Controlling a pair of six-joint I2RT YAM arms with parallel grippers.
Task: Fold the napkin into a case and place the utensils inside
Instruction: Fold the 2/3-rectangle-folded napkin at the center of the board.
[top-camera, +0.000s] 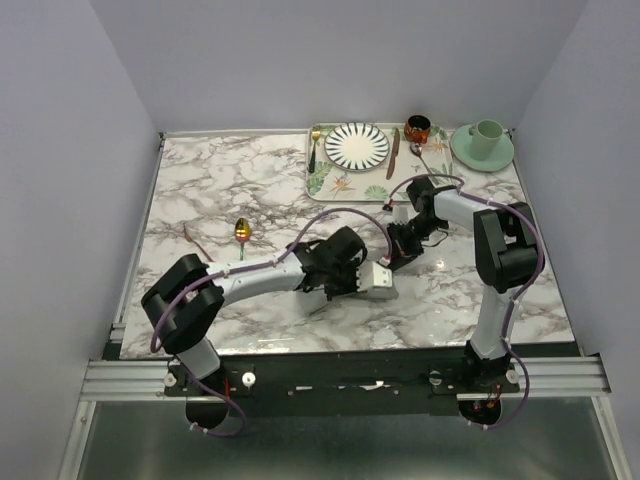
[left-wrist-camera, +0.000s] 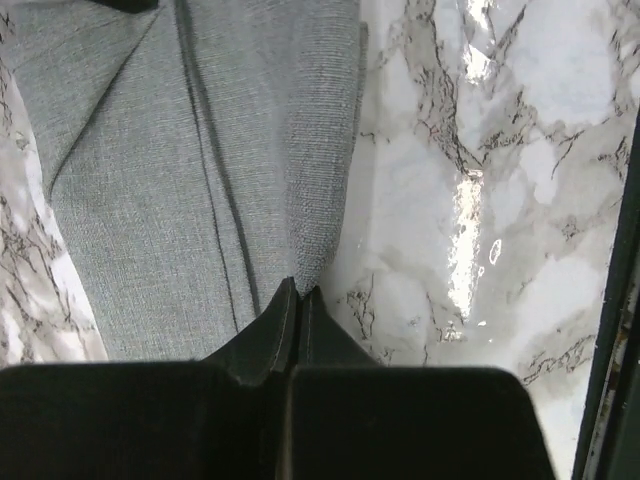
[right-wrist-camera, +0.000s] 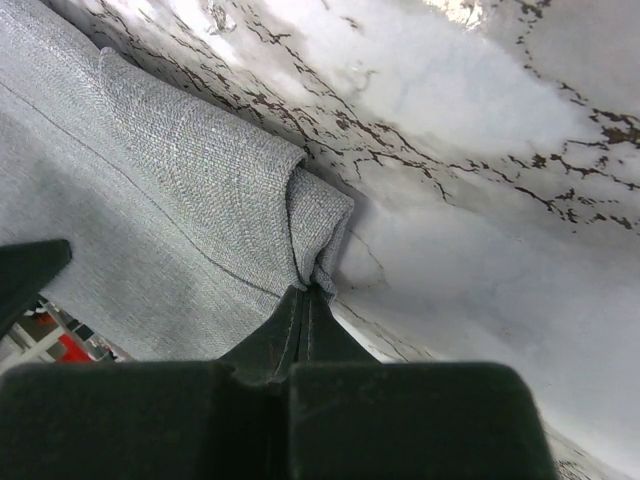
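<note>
The grey napkin (top-camera: 381, 283) lies folded on the marble table, mostly hidden under both arms in the top view. In the left wrist view the napkin (left-wrist-camera: 190, 170) is a long folded strip, and my left gripper (left-wrist-camera: 298, 292) is shut on its folded edge. In the right wrist view my right gripper (right-wrist-camera: 310, 290) is shut on a bunched corner of the napkin (right-wrist-camera: 200, 190). In the top view the left gripper (top-camera: 358, 277) and right gripper (top-camera: 396, 258) are close together. The gold-bowled spoon (top-camera: 242, 232) and the copper-pink fork (top-camera: 195, 238) lie to the left of them.
A leaf-patterned tray (top-camera: 330, 180) at the back holds a striped plate (top-camera: 357, 145), a gold fork (top-camera: 315, 148) and a brown-handled knife (top-camera: 394, 152). A red-black mug (top-camera: 417, 127) and a green cup on a saucer (top-camera: 483, 145) stand at the back right.
</note>
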